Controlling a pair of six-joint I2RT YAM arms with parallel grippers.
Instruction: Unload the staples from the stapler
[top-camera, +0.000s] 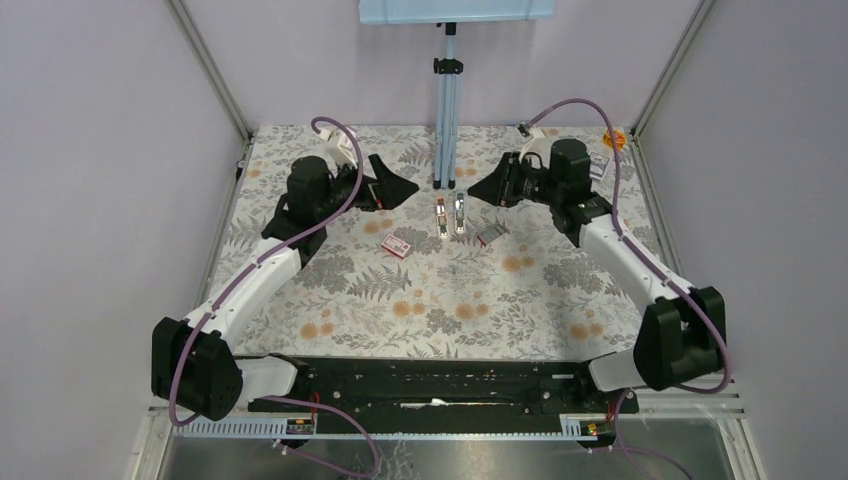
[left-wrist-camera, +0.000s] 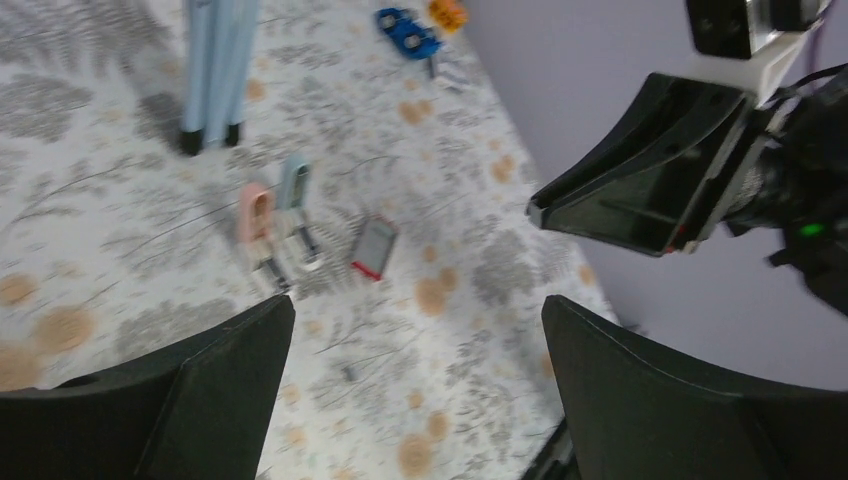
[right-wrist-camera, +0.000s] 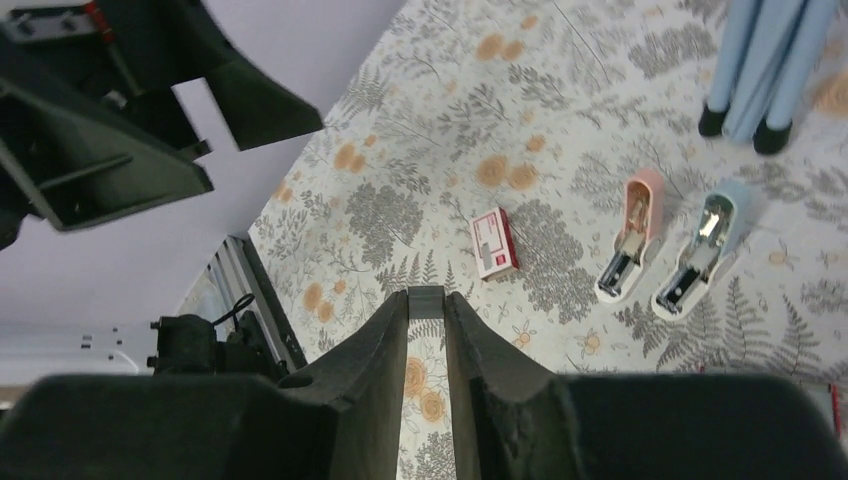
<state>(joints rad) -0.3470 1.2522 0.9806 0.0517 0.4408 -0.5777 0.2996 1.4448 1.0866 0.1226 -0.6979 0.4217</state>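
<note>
Nearest in the overhead view the arm bases (top-camera: 198, 368) are seen, and beyond them the pink stapler (top-camera: 441, 217) and blue stapler (top-camera: 460, 213) are laid side by side on the table (top-camera: 450, 300), between the left gripper (top-camera: 398, 186) and right gripper (top-camera: 487, 189). From the left wrist, its fingers (left-wrist-camera: 200, 390) are seen spread wide, nothing held. From the right wrist, its fingers (right-wrist-camera: 380, 350) are seen narrowly parted, a small block of staples gripped, the staplers lying beyond.

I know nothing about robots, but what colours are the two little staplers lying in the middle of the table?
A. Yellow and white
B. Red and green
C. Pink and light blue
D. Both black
C: the right wrist view shows the pink stapler and the light blue stapler lying side by side.
</note>
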